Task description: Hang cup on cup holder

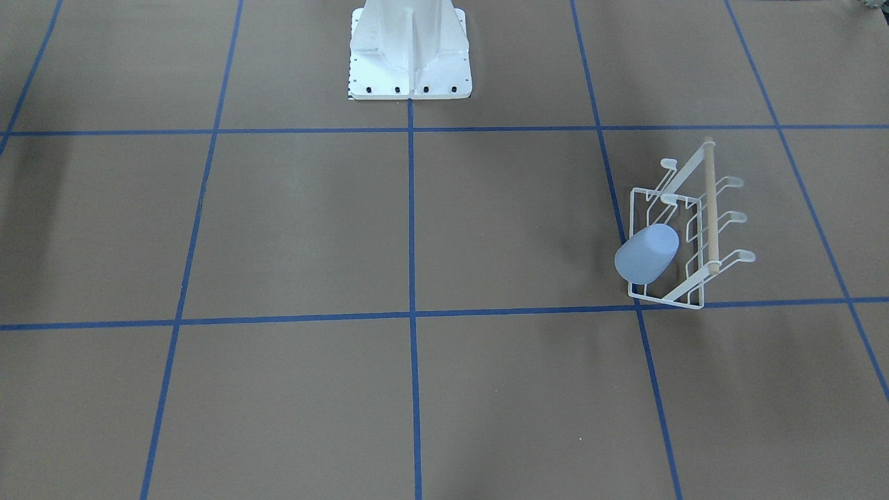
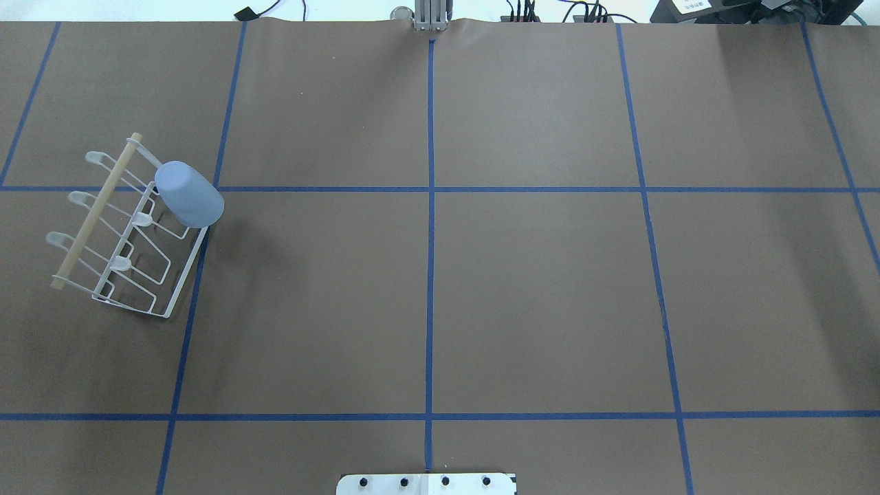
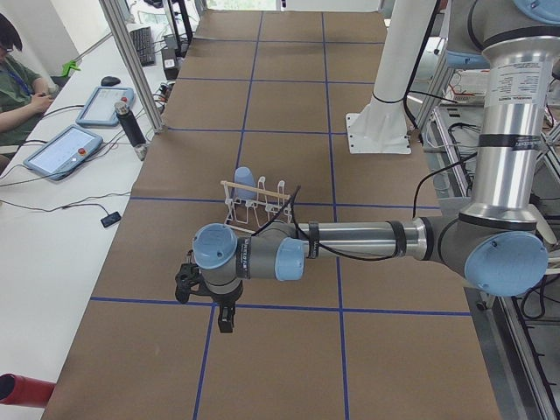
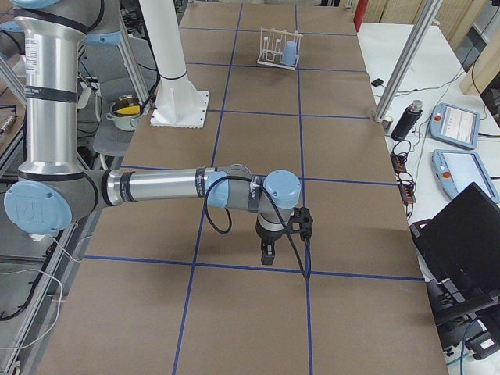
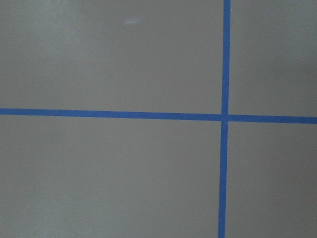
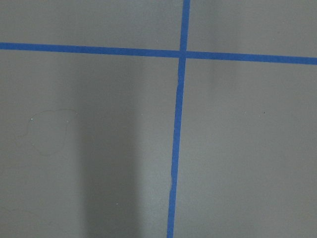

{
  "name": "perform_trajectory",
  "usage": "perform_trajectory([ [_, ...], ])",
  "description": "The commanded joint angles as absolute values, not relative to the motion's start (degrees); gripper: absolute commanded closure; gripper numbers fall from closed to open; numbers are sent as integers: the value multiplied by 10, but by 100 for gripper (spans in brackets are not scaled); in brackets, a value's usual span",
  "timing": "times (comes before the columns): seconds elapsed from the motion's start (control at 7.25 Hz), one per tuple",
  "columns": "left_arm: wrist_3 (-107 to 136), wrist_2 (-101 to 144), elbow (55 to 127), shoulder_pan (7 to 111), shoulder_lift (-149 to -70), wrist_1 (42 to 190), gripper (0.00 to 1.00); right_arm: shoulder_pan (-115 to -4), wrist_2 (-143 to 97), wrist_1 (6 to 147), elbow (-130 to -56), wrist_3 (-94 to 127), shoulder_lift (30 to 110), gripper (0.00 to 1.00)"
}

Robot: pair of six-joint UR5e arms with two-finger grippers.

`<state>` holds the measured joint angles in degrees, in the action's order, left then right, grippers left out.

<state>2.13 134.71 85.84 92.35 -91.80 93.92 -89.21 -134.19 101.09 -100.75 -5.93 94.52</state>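
Note:
The light blue cup [image 2: 189,194] sits upside down, tilted, over a prong at one end of the white wire cup holder [image 2: 96,213] on the table's left side. Both also show in the front view, the cup [image 1: 646,253] and the cup holder [image 1: 708,208]. In the left side view my left gripper [image 3: 226,319] hangs over the table nearer the camera than the cup holder [image 3: 258,206], apart from it. In the right side view my right gripper [image 4: 267,256] is far from the cup [image 4: 290,52]. I cannot tell whether either gripper is open or shut. Both wrist views show only brown table and blue tape.
The white robot pedestal [image 1: 410,55] stands at the table's robot-side edge. Blue tape lines [image 2: 431,275] grid the brown table. A person [image 3: 13,87], tablets [image 3: 61,150] and a black cylinder [image 3: 129,122] are at a side bench beyond the table edge.

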Motion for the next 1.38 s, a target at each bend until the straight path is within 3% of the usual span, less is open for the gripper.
perform_trajectory([
  [0.0,22,1359,861,925,-918,938,1,-892,-1336,1011,-1007,-58,940,0],
  [1.24,25,1357,864,920,-926,939,1,-892,-1339,1010,-1005,-56,940,0],
])
